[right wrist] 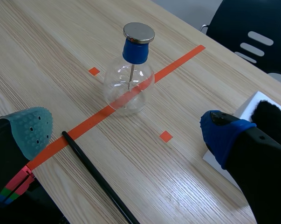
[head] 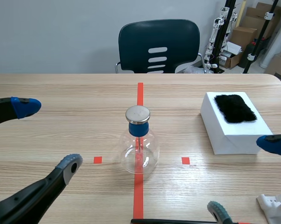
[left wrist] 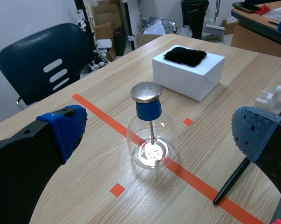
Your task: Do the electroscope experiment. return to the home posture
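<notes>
Wood-grain table (head: 61,88) carries everything. Left gripper (head: 47,135) and right gripper (head: 245,176) both sit low at the near edge, fingers spread wide and holding nothing. They flank the setup without touching it, which looks like home posture or close to it. White box (head: 229,135) sits right of centre, probably as a raised stand so the black fur (head: 234,108) on top is easy to pick. Electroscope flask (head: 138,149) stands upright on the centre tape line between the two square marks, reachable by either arm. Black rod (right wrist: 98,177) lies flat on the near side, apart from the flask.
</notes>
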